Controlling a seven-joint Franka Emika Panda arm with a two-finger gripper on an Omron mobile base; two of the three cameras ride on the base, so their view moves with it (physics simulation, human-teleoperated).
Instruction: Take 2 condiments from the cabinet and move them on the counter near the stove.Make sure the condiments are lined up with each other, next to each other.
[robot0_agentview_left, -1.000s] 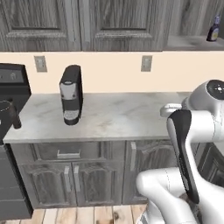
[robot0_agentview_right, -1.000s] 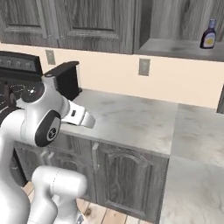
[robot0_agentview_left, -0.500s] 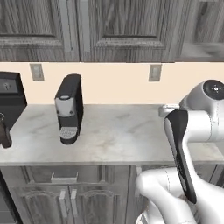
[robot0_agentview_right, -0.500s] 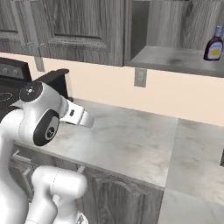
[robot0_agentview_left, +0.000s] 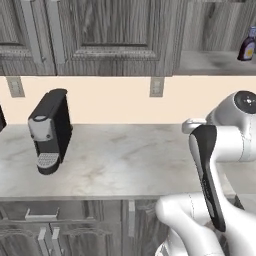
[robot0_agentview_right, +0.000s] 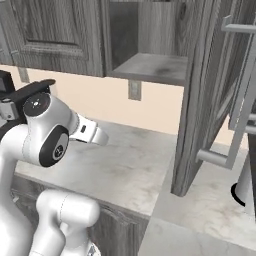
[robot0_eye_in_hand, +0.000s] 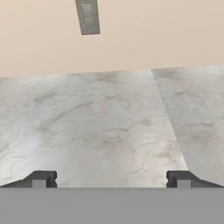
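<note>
The two-finger gripper (robot0_eye_in_hand: 111, 179) hangs released over the light grey-white marbled stone counter (robot0_agentview_left: 125, 160), its two dark fingertips (robot0_eye_in_hand: 41, 178) set wide apart at 7 and 5 o'clock in the hand view, with nothing between them. Beyond them that view shows bare stone, a seam in the slab running from 12 toward 4 o'clock, and at 12 o'clock a grey wall outlet (robot0_eye_in_hand: 88, 16) on the cream backsplash (its plate carries no readable marking).

In the left base view, the small dark purple-blue bottle with a red-and-yellow label and pale cap (robot0_agentview_left: 246, 48) stands upright on the pale grey inner shelf of the grey wood-grain wall cabinet (robot0_agentview_left: 210, 62), at about 2 o'clock, well apart from the gripper. Its label is too small to read. A black coffee machine with a grey front panel (robot0_agentview_left: 49, 131) sits on the counter at 9 o'clock, with no legible brand on it. The same outlet (robot0_agentview_left: 156, 86) shows on the wall below the closed raised-panel doors.

In the right base view, the open cabinet door (robot0_agentview_right: 200, 95) stands edge-on at 3 o'clock and hides part of the shelf (robot0_agentview_right: 150, 67). The white arm (robot0_agentview_right: 45, 135) rises at 8 o'clock.
</note>
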